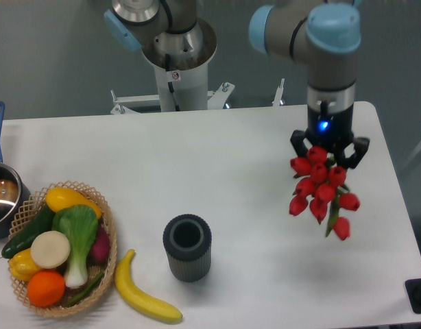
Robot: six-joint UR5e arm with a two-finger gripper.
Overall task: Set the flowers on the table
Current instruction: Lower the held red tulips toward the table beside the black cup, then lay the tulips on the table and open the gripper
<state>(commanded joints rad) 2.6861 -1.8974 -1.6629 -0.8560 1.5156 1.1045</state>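
Observation:
The flowers (321,192), a bunch of red tulip buds with a bit of green stem showing, hang at the right side of the white table (231,164). My gripper (329,156) points down from above and is shut on the top of the bunch. The buds droop below the fingers towards the table's front right. Most of the stems are hidden behind the buds and the gripper. I cannot tell whether the lowest buds touch the tabletop.
A dark grey ribbed cylinder (187,247) stands front centre. A yellow banana (145,298) lies to its left. A wicker basket (109,226) of fruit and vegetables sits front left, beside a pot (1,199) with a blue handle. A black object (419,295) is at the right edge.

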